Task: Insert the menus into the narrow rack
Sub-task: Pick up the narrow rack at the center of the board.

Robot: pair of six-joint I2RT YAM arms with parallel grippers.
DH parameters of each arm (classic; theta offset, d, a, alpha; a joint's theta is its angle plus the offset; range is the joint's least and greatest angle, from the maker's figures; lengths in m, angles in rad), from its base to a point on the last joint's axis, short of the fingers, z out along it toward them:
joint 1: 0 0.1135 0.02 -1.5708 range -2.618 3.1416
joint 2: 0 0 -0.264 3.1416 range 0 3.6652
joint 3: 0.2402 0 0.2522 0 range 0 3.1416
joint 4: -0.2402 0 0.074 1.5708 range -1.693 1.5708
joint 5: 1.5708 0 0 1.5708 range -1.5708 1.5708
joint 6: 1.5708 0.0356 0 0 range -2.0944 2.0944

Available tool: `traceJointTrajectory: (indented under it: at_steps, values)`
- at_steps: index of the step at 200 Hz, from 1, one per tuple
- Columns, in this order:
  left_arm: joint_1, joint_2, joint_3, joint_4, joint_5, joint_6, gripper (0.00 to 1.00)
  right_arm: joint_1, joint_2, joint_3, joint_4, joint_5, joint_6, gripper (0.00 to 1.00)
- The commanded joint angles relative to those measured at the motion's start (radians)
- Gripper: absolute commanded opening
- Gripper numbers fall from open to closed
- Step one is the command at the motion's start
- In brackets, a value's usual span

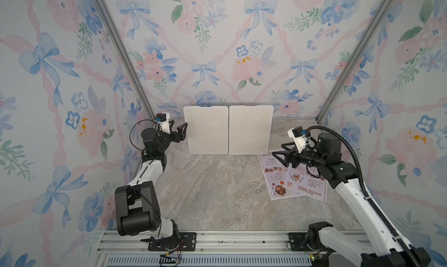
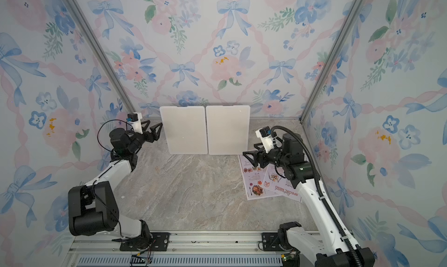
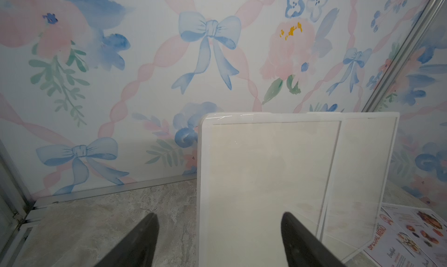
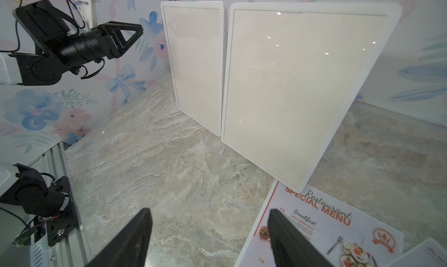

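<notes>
The rack is two white framed panels standing side by side at the back: a left panel (image 1: pixel 208 130) (image 2: pixel 185 130) and a right panel (image 1: pixel 250 130) (image 2: pixel 227 130). Two menus lie overlapped on the table at the right, the lower one (image 1: pixel 272 178) (image 4: pixel 338 224) under the upper one (image 1: pixel 308 187) (image 2: pixel 280 186). My left gripper (image 1: pixel 179 126) (image 3: pixel 220 215) is open, and the left panel's (image 3: pixel 266 181) side edge runs between its fingers. My right gripper (image 1: pixel 277 149) (image 4: pixel 209 210) hovers open over the lower menu's far corner, holding nothing.
Floral walls close in three sides, with aluminium posts (image 1: pixel 121 52) (image 1: pixel 358 52) in the back corners. A metal rail (image 1: pixel 229 241) carrying both arm bases runs along the front. The marble tabletop (image 1: pixel 217 188) spreads between the arms.
</notes>
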Motion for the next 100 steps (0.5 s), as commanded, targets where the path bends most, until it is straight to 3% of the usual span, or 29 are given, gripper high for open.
traceJointTrajectory:
  at_steps: [1,66,100]
  values:
    - [-0.021,0.068,0.042,0.001,0.016,0.092,0.82,0.023,0.011,0.001,-0.005,-0.029,-0.012,0.77]
    - [-0.002,0.251,0.141,0.031,0.071,0.135,0.84,0.074,0.065,0.004,0.015,-0.050,-0.067,0.76]
    - [-0.006,0.314,0.181,0.060,0.181,0.161,0.73,0.089,0.091,0.010,0.007,-0.069,-0.111,0.75]
